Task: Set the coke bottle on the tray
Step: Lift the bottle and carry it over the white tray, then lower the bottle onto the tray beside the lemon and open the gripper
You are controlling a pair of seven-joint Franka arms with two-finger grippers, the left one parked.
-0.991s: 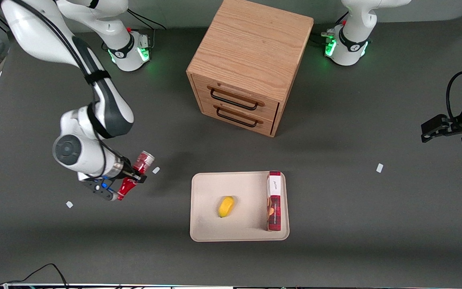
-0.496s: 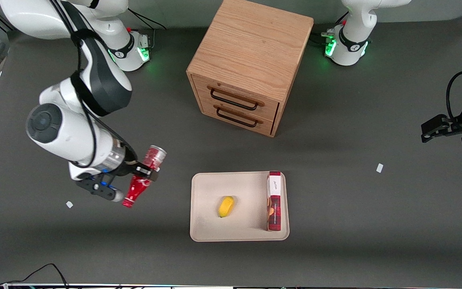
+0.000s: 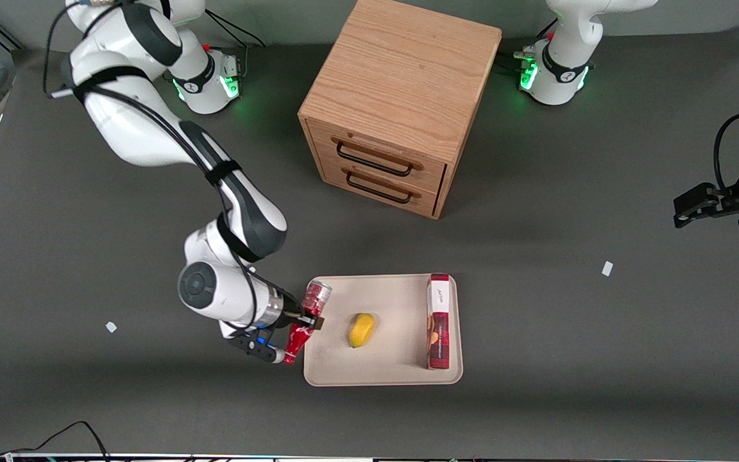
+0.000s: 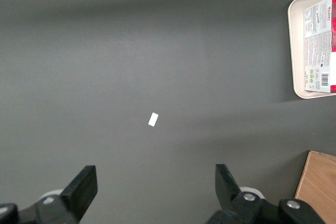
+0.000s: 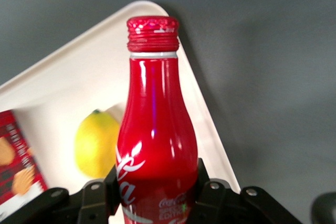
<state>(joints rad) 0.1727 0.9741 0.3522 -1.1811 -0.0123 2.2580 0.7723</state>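
My right gripper (image 3: pixel 305 317) is shut on the red coke bottle (image 3: pixel 303 326) and holds it tilted above the table, over the edge of the beige tray (image 3: pixel 337 372) nearest the working arm. The bottle's silvery base points away from the front camera and its red cap toward it. In the right wrist view the bottle (image 5: pixel 156 135) sits between the black fingers (image 5: pixel 207 187), with white script on its body and its cap over the tray's rim (image 5: pixel 210 129).
On the tray lie a yellow lemon (image 3: pixel 362 330) and a red-and-white box (image 3: pixel 439 321) on its side. A wooden two-drawer cabinet (image 3: pixel 401 96) stands farther from the front camera. Small white scraps (image 3: pixel 111 326) lie on the table.
My right arm has carried the bottle sideways from the working arm's end of the table to the tray's edge and lowered it nearer the tray.
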